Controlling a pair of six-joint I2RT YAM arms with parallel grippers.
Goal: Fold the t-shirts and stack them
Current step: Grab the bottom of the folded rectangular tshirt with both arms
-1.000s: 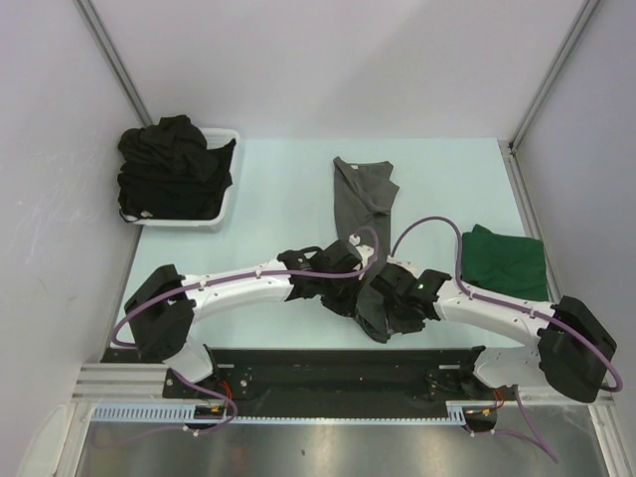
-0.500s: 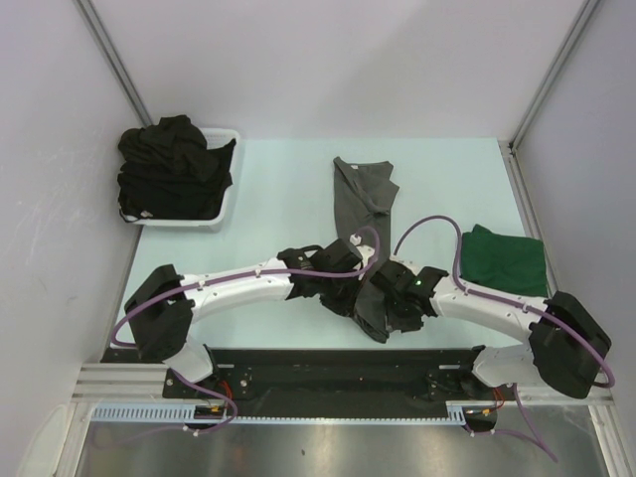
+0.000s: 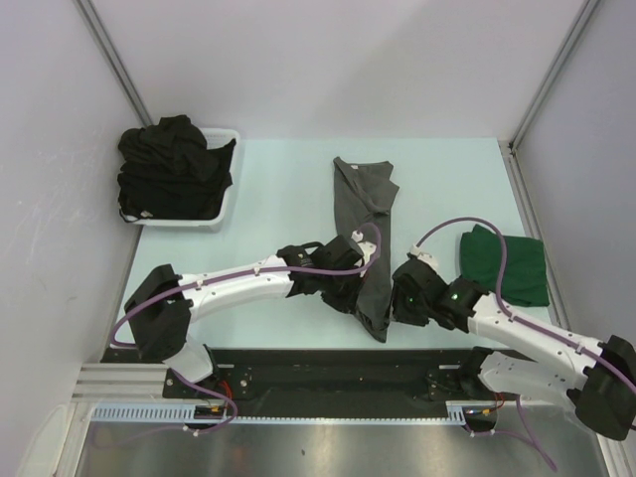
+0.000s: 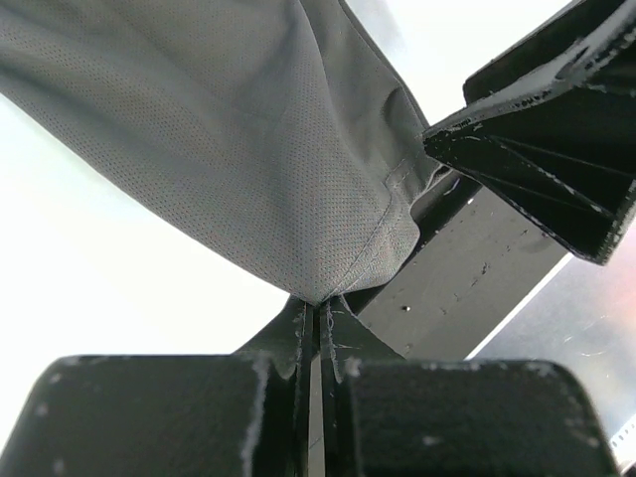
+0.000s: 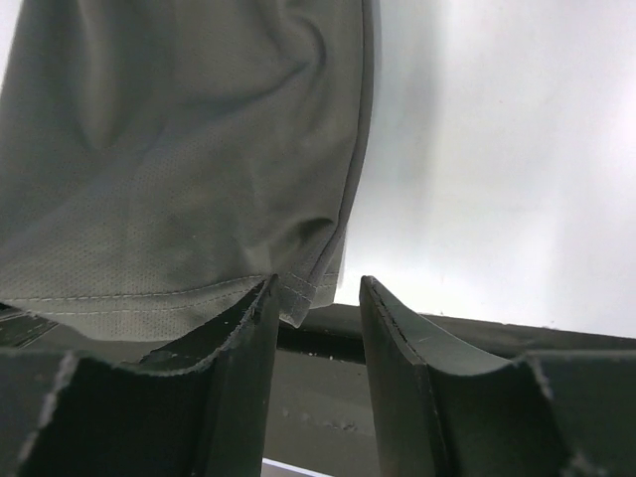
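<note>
A charcoal grey t-shirt [image 3: 360, 199] lies in a long narrow strip down the middle of the table. Its near end is bunched where my left gripper [image 3: 356, 280] holds it. In the left wrist view that gripper [image 4: 318, 320] is shut on a pinch of the grey t-shirt [image 4: 248, 149]. My right gripper [image 3: 398, 298] sits just right of the shirt's near end. Its jaws [image 5: 318, 298] are open and empty, with the grey t-shirt's hemmed corner [image 5: 179, 179] beside the left finger [image 5: 248, 338]. A dark green t-shirt [image 3: 507, 263] lies folded at the right.
A white basket [image 3: 227, 204] at the back left holds a heap of black t-shirts [image 3: 174, 164]. The black base rail [image 3: 338, 363] runs along the near edge. Walls close in both sides.
My right gripper has opened, let go of the grey t-shirt's near end and risen a little. The left gripper has kept its grip and barely moved.
</note>
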